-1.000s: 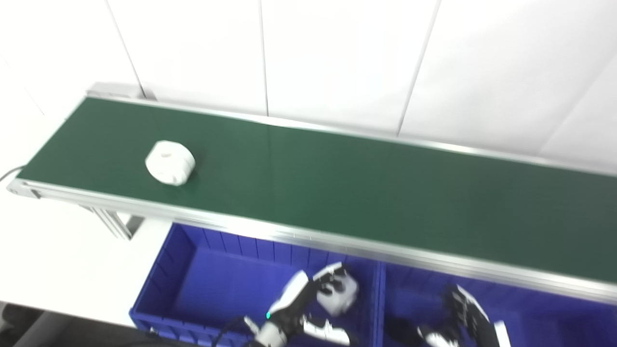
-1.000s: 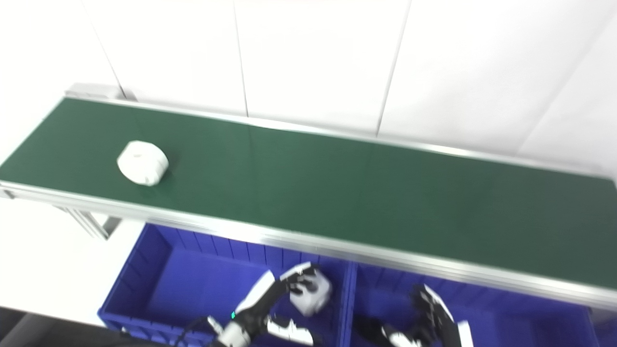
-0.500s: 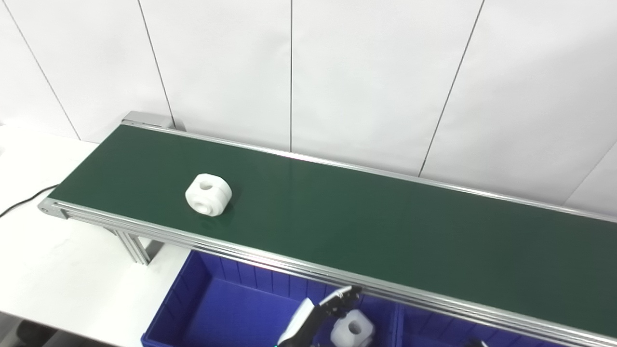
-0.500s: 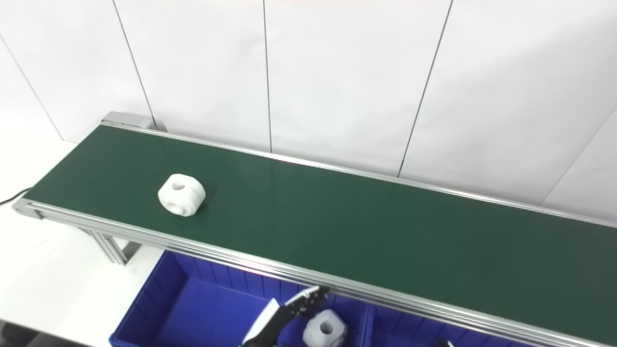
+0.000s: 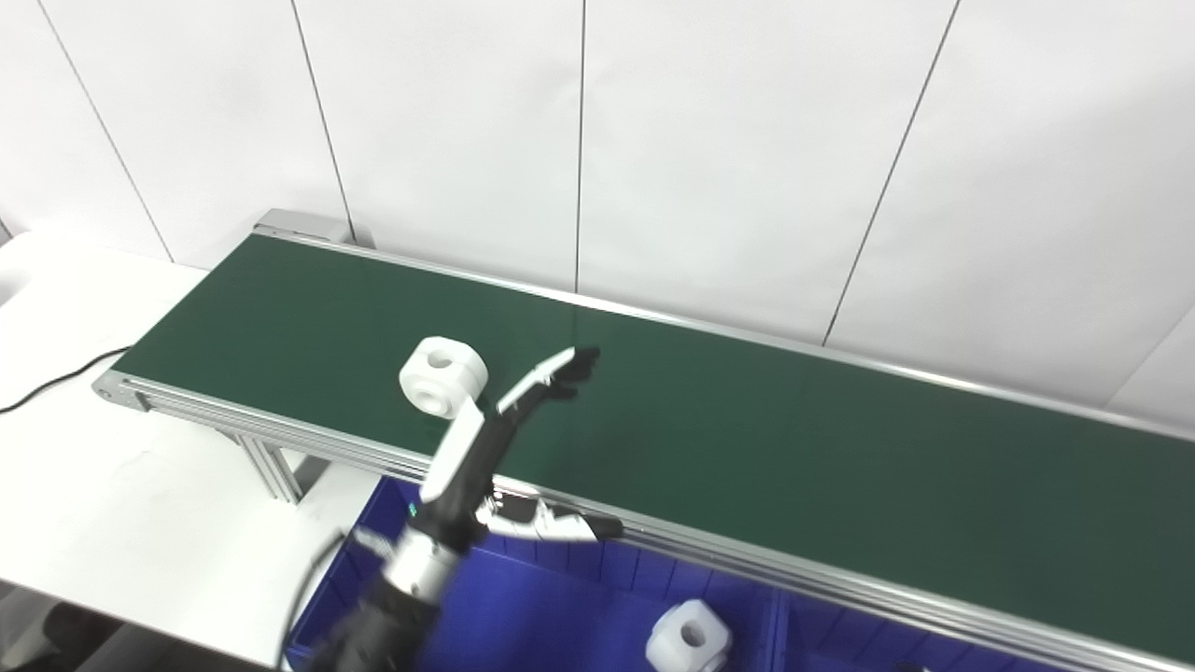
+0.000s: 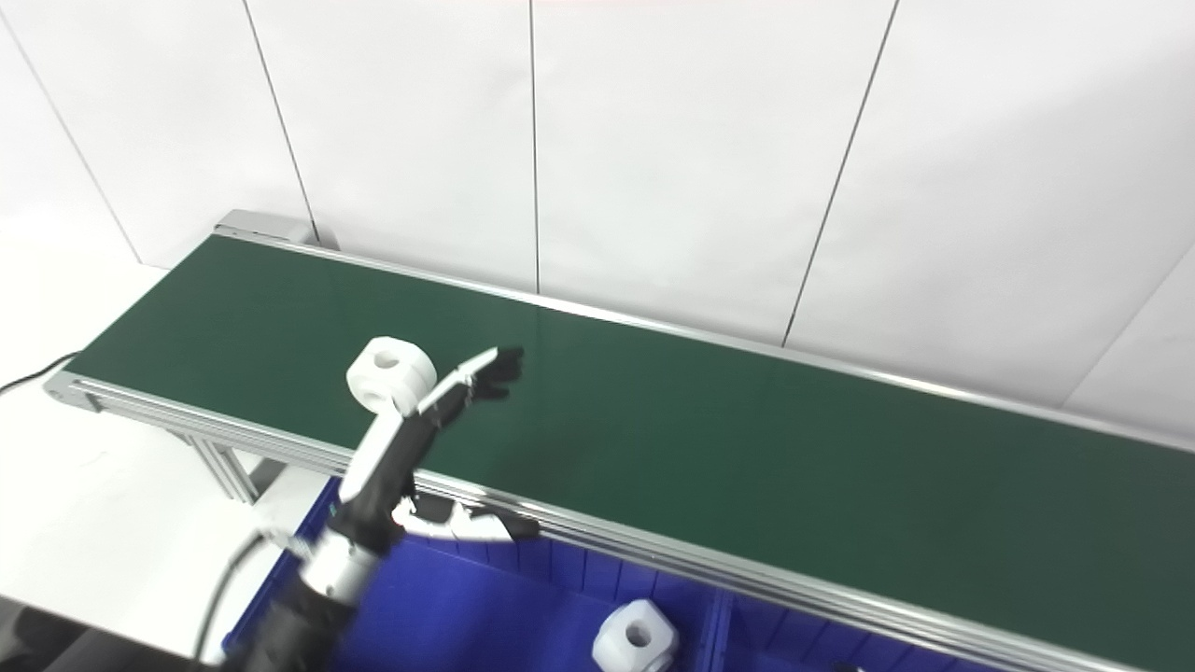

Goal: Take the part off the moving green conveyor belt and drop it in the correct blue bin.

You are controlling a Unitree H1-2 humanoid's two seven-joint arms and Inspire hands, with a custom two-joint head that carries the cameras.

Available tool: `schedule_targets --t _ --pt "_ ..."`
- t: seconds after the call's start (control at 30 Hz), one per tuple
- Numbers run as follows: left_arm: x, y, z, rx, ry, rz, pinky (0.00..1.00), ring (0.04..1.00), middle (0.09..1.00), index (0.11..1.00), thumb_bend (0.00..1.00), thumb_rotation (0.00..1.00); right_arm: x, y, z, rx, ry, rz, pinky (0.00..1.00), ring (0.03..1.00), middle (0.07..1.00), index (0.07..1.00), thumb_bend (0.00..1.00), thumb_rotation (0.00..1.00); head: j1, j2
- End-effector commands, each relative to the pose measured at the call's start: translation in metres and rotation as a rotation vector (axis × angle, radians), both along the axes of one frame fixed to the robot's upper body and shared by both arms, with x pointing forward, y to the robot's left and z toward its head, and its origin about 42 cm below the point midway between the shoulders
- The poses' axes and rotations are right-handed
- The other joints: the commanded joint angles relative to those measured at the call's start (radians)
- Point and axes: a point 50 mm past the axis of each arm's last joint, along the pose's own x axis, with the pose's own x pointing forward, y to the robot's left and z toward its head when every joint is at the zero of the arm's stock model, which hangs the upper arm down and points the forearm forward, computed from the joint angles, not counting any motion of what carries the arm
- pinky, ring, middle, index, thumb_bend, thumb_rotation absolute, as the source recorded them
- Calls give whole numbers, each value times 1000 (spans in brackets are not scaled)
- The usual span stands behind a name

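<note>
left eye view shows the left hand (image 5: pixel 495 439) now risen out of the blue bin (image 5: pixel 579 607), empty with fingers spread, reaching over the green conveyor belt (image 5: pixel 747 448) just right of the next white part (image 5: pixel 443 374) (the right hand is out of view), while a dropped part (image 5: pixel 688 637) lies in the bin.

Bright, even overhead light, mostly sharp frames

White wall (image 5: pixel 747 140) and counter (image 5: pixel 84 485) nearly wash out; soft sheen on the green belt (image 5: pixel 794 467); faint shadow beside the white part (image 5: pixel 443 375); left hand (image 5: pixel 485 457) and forearm slightly motion-blurred

White part (image 5: pixel 442 375), green belt (image 5: pixel 747 448)
</note>
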Motion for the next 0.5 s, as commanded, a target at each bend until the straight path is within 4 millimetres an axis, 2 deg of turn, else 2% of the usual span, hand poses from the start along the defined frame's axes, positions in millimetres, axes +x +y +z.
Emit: schedule_targets --t 0.0,0.13,0.2,0.27,0.33,0.47 --pt "21 19 33 28 -56 14 819 872 898 897 719 278 9 -2 15 -19 -105 -1 692 759 771 807 775 398 -37 24" --pt "50 46 52 106 -46 61 847 886 906 903 732 278 10 2 20 -7 -130 4 691 747 759 797 754 354 -104 63" --pt "65 56 60 172 -46 99 819 881 911 916 737 330 9 4 23 24 -139 7 701 762 766 799 751 332 -126 77" --pt "81 62 66 224 -41 127 778 860 904 907 744 319 10 7 25 58 -144 9 729 780 777 805 737 263 -140 92" --pt "92 63 67 255 -34 141 741 840 893 904 756 288 12 8 25 61 -149 8 729 781 774 803 739 269 -156 102" --pt "122 63 65 365 -2 179 744 827 887 902 772 252 16 11 27 56 -159 6 731 773 769 799 761 341 -177 124"
